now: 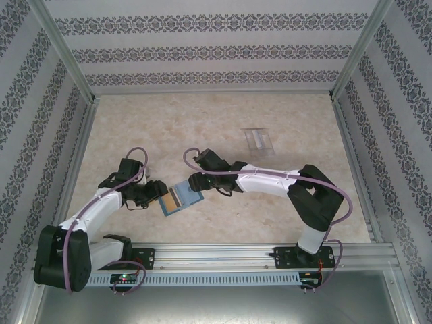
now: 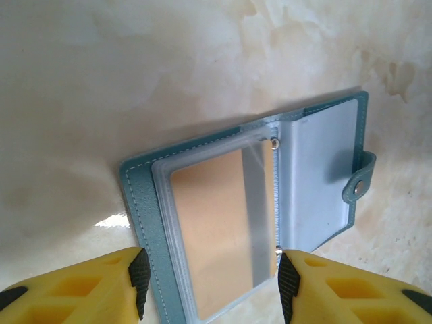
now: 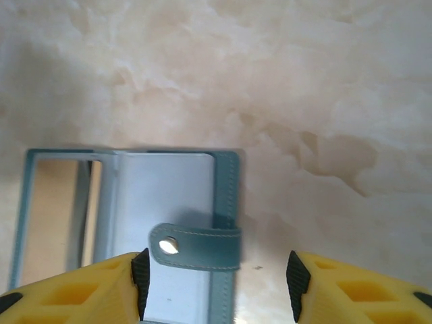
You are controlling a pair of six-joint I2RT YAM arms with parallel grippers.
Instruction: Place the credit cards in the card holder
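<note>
Card holder: unfolded flat on counter.
Left pincer: jaws apart, straddling it.
Right pincer: jaws apart, above its strap.

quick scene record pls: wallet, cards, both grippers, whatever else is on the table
wallet: open, flat on table, between the grippers
card: tan, in clear sleeve, on the half nearest left gripper
strap: unfastened, snap showing
left gripper: open, astride the card half
right gripper: open, over the strap edge, holding nothing
stand: clear, far right, apart from wallet
</note>
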